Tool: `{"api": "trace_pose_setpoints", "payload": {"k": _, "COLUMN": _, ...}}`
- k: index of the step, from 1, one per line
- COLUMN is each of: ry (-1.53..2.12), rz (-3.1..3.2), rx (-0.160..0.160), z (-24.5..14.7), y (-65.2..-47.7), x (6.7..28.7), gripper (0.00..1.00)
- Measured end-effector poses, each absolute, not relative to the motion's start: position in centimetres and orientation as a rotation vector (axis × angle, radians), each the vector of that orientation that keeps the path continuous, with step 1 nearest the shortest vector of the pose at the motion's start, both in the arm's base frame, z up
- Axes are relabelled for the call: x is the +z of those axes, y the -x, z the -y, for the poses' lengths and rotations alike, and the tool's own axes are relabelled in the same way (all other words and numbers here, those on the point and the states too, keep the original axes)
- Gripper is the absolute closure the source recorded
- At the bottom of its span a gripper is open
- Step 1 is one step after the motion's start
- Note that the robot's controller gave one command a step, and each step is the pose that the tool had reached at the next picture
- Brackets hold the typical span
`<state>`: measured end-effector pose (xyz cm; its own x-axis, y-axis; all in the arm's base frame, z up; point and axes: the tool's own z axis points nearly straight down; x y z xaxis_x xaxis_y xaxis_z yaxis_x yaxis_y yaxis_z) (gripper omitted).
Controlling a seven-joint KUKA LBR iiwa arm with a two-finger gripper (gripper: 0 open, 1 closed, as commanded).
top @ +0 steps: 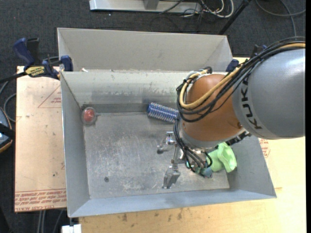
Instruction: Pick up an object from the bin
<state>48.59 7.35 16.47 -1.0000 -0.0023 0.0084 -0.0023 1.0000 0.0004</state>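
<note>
Your pincer [166,163] hangs over the bare floor of the bin [121,171] near the front wall. Its 2 fingers are spread apart, released, with nothing between them. Just to its right you see a light green lump [226,158], partly hidden under the arm's orange cover [209,115]. Farther back, a blue ribbed roller [163,111] lies at the foot of the rear wall, near that cover. In the far left corner, well apart, you have 1 small red ball [89,114].
</note>
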Motion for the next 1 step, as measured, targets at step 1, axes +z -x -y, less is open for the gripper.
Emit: {"api": "trace_pose_setpoints", "payload": {"k": 1, "ry": 0.313, "rz": 3.128, "rx": 0.001, "z": -1.51, "y": -55.66, "x": 12.47, "gripper": 0.0}}
